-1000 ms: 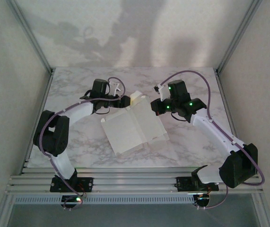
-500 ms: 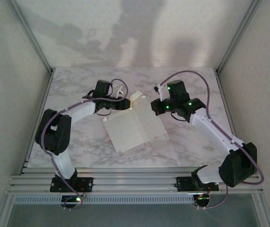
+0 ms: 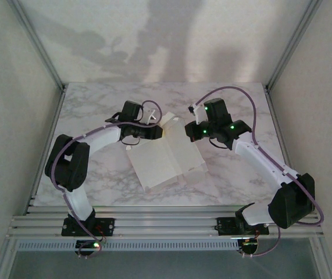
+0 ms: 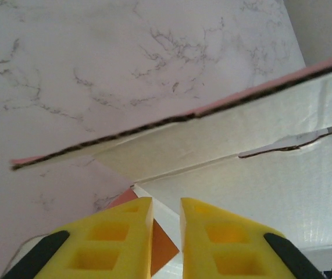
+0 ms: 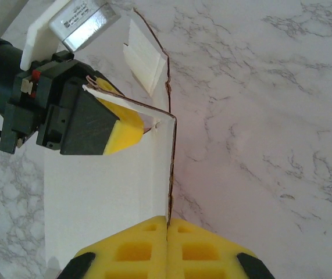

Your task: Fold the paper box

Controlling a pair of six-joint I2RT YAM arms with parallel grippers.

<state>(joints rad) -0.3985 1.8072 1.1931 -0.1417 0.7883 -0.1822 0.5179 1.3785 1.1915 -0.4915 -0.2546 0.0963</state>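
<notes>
The paper box (image 3: 166,160) lies half-formed mid-table, off-white inside up, with a wall standing at its far end. My left gripper (image 3: 161,132) is at the box's far-left corner. In the left wrist view its jaws (image 4: 167,218) stand a narrow gap apart, a corner flap of the box (image 4: 259,192) with a pink underside running between them. My right gripper (image 3: 188,132) is at the far-right side. In the right wrist view it (image 5: 167,224) is shut on the upright edge of the box wall (image 5: 107,197), and the left gripper's yellow finger (image 5: 125,131) sits under a bent flap.
The marble table (image 3: 235,174) is bounded by aluminium frame posts left and right and a rail along the near edge (image 3: 166,224). Both arms reach inward over the box from either side. Purple cables loop above each wrist.
My left gripper has slid right to the box's far-left corner and narrowed its jaws around a flap. The box has shifted slightly. The right gripper stays shut on the wall.
</notes>
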